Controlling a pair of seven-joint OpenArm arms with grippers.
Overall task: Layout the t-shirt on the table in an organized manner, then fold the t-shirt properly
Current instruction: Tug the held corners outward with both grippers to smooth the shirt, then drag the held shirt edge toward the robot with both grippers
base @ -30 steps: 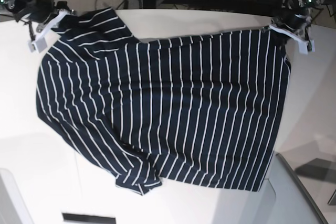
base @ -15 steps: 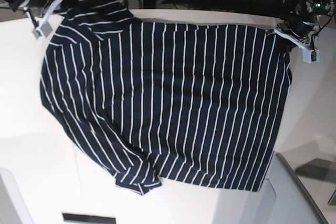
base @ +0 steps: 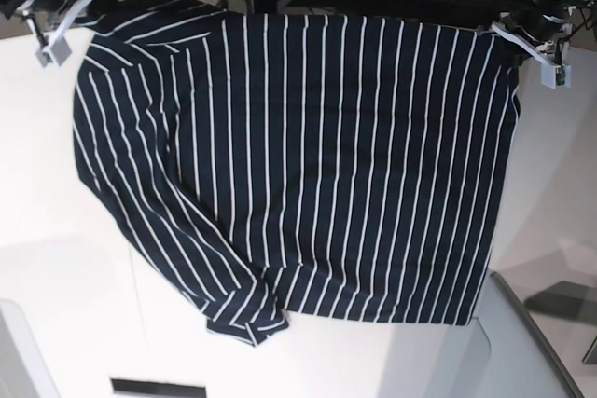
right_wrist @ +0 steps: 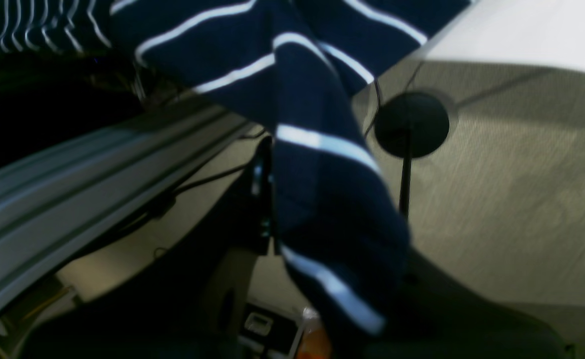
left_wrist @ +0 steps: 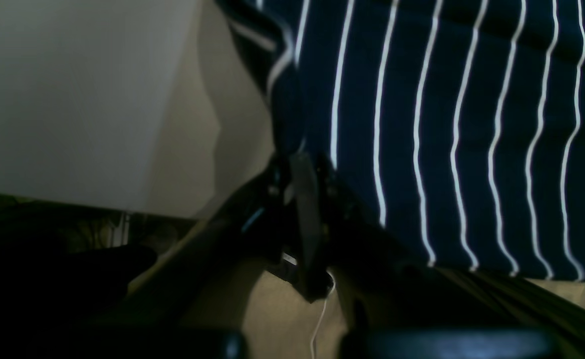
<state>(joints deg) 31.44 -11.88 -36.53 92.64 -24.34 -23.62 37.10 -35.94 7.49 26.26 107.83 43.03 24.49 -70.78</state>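
Navy striped cloth fills most of the base view: the t-shirt lies spread on the white table, its far edge lifted and stretched between the two arms at the table's far side.

On the left of that view, the right gripper is clamped on a sleeve-side corner; in its wrist view, fabric bunches and hangs from the closed jaws, beyond the table's far edge. To lay the shirt out well, I judge both arms should keep even tension and lower together, so that the far hem lands straight and the stripes stay parallel. The near sleeve, crumpled at the bottom left, will probably need smoothing afterwards.

On the right, the left gripper is closed on the opposite far corner, its arm angled down from above; its wrist view shows taut cloth running from the jaws.
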